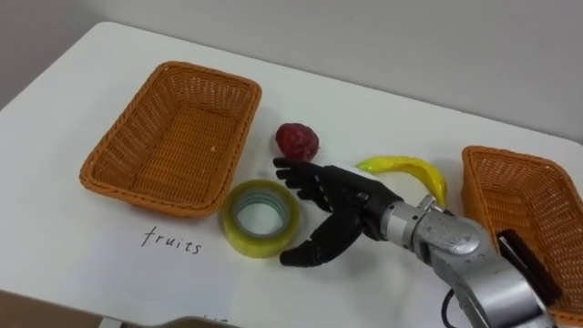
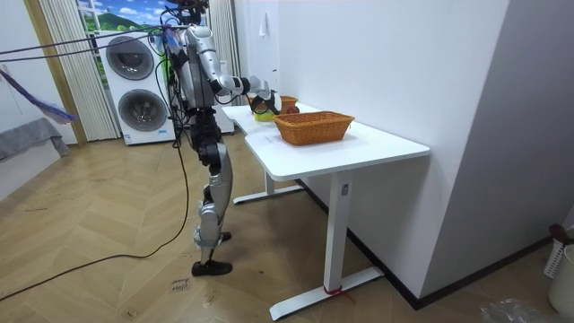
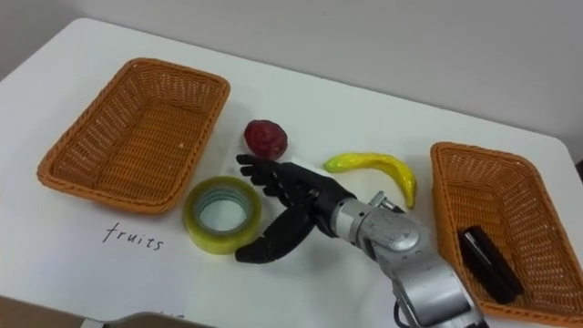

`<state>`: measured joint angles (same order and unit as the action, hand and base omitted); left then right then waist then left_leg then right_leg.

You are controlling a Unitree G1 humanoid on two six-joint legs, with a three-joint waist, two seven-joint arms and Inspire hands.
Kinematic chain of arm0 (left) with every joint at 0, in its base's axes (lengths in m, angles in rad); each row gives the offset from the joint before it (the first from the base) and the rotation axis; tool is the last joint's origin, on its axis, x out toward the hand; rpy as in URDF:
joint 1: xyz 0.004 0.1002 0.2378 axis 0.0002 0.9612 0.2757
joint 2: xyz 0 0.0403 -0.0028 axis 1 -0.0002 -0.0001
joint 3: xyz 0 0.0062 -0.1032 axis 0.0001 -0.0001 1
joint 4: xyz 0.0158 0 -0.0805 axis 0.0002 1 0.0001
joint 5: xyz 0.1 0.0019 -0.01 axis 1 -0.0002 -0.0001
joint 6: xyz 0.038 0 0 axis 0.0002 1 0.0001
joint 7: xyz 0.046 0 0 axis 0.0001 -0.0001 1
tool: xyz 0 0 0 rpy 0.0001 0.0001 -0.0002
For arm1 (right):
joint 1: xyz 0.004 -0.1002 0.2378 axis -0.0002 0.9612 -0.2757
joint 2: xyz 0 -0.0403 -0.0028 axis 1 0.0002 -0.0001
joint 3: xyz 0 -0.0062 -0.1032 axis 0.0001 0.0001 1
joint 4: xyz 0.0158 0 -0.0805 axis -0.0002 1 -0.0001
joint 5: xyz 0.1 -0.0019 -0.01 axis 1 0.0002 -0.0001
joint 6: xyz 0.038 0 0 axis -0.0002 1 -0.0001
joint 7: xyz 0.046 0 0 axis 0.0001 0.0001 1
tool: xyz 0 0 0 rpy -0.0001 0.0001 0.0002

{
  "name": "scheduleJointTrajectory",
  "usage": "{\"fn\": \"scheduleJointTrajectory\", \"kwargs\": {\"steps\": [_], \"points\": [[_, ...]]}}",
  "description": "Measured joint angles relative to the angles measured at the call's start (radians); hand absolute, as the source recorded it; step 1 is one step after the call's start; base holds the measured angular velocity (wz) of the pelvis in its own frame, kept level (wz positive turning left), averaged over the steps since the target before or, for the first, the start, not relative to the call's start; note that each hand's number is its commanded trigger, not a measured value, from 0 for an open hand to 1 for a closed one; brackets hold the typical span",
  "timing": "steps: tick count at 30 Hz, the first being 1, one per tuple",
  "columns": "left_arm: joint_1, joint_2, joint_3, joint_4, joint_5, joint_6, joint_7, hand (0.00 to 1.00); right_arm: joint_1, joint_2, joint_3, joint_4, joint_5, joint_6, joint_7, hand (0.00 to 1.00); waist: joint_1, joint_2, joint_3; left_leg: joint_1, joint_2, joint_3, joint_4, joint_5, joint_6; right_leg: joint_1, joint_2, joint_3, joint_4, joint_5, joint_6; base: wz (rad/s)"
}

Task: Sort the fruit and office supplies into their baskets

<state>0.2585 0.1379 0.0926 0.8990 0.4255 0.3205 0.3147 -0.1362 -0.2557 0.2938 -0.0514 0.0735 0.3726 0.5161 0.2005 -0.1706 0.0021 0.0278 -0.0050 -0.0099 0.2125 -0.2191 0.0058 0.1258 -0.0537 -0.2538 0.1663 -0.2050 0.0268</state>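
Our right hand [image 1: 339, 200] comes in from the lower right and lies low over the white table [image 1: 73, 260], released and holding nothing. Its fingers [image 1: 296, 173] are stretched out towards our left and its thumb [image 1: 310, 248] is spread wide below them, so the hand forms an open fork. The roll of tape [image 1: 253, 246] lies flat on the table just to the left of that fork, its right edge between fingers and thumb. We cannot tell whether either touches it.

Just beyond the fingertips sits a dark red fruit [image 1: 297, 140], apart from the tape and close to the right side of the left basket [image 1: 178, 141]. That wicker basket has nothing in it, and the tape roll lies just beside its front right corner. A handwritten word [image 1: 171, 240] is on the table in front of the basket.

Behind our wrist a banana [image 1: 410, 169] lies on the table, curving towards the right basket [image 1: 524, 196]. That basket stands at the table's right side and holds a black oblong thing [image 3: 487, 262].

In the room view we stand upright at the end of the table on the room view's left, with one arm out over it; two washing machines [image 2: 134, 85] stand behind us
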Motion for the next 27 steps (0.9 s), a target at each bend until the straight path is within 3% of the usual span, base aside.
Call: {"fn": "scheduleJointTrajectory", "kwargs": {"steps": [4, 8, 13, 27], "points": [[0.001, 0.003, 0.0, 0.004, 0.0, -0.002, 0.0, 0.0, 0.0, 0.004, -0.001, 0.0, 0.0, 0.0, 0.001, 0.0, 0.0, -0.008, 0.0029, 0.0, 0.0, 0.0, -0.002, 0.0, 0.0, -0.001, 0.0, -0.011, 0.0, 0.0, 0.0, 0.0], [0.002, 0.005, 0.001, 0.006, 0.001, -0.007, 0.0, 0.0, -0.006, 0.004, -0.004, -0.003, 0.001, 0.0, 0.002, 0.0, 0.0, -0.017, -0.002, 0.0, 0.001, 0.0, -0.007, 0.0, 0.0, -0.004, 0.0, -0.024, 0.001, 0.0, 0.0, 0.0], [0.004, 0.01, 0.001, 0.006, 0.001, -0.022, 0.0, 0.0, -0.016, 0.004, -0.004, -0.004, 0.004, -0.002, 0.0, 0.0, 0.001, -0.017, -0.0023, 0.001, 0.001, 0.0, -0.006, 0.0, 0.0, -0.003, -0.001, -0.024, 0.0, 0.0, 0.0, 0.0], [0.001, 0.011, 0.004, 0.017, 0.003, -0.022, -0.001, 0.0, -0.043, 0.004, -0.013, -0.014, 0.004, -0.003, 0.001, 0.0, 0.0, -0.017, -0.0015, -0.001, -0.002, 0.0, -0.007, 0.0, 0.0, 0.004, -0.002, -0.025, -0.016, 0.0, 0.0, 0.0]]}}
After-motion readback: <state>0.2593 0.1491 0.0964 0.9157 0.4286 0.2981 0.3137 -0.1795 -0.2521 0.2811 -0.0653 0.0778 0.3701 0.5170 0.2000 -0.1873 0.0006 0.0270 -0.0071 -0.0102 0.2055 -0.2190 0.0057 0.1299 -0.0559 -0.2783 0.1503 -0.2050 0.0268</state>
